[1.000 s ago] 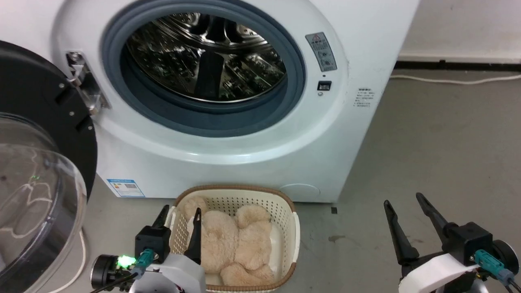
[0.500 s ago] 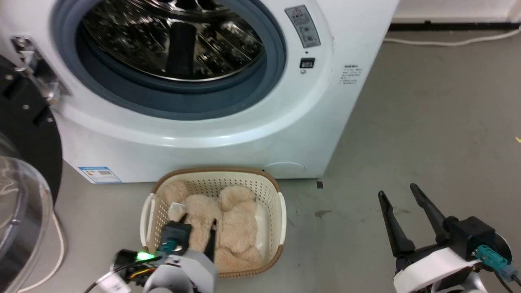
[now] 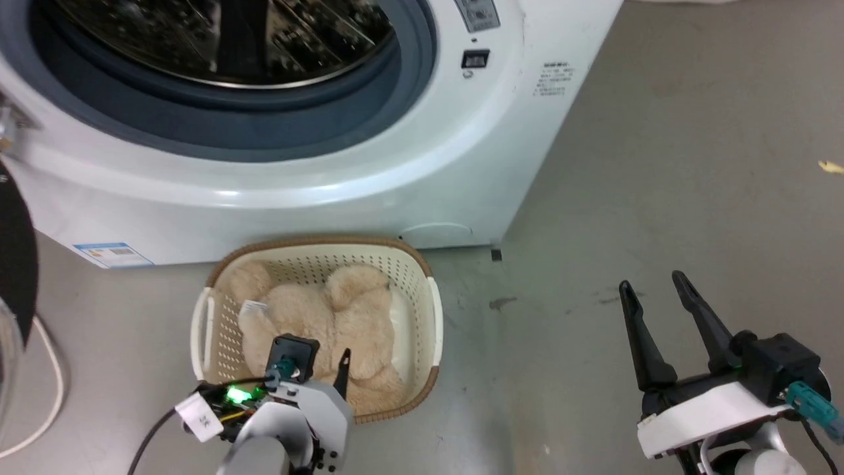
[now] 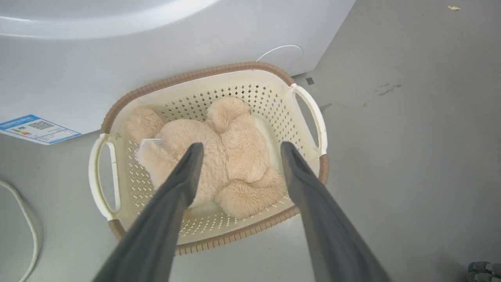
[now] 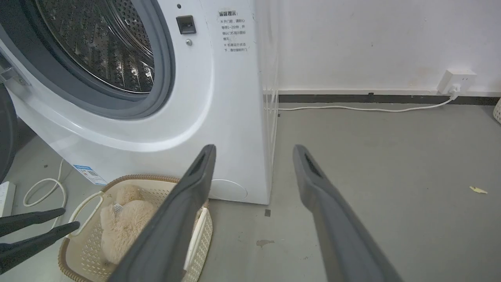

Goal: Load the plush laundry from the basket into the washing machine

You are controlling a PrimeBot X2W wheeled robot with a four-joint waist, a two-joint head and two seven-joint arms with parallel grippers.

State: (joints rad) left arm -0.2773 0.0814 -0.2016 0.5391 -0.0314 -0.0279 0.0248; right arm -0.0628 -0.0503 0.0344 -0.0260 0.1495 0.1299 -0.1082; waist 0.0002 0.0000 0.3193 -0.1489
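The cream-beige plush laundry [image 3: 330,316] lies in the basket [image 3: 310,243], a perforated cream one with a brown rim, on the floor in front of the washing machine [image 3: 369,171]. My left gripper [image 3: 316,361] hangs open over the basket's near side and points down at the plush. In the left wrist view its fingers [image 4: 240,145] straddle the plush laundry [image 4: 242,164] from above, apart from it, inside the basket's rim [image 4: 195,74]. My right gripper [image 3: 651,282] stands open and empty over bare floor to the right. The right wrist view has the right gripper [image 5: 254,148], the basket [image 5: 133,178] and the left gripper [image 5: 70,217].
The washer's drum [image 3: 231,39] is open behind its grey ring. The black door frame [image 3: 16,264] stands at the far left. A white cable [image 3: 46,396] loops on the floor there. A wall socket [image 5: 456,78] and its cord [image 5: 352,109] run along the back wall.
The head camera has tilted down. My left gripper has moved from the basket's left edge to over its near side, turned down towards the plush. The right gripper has moved a little.
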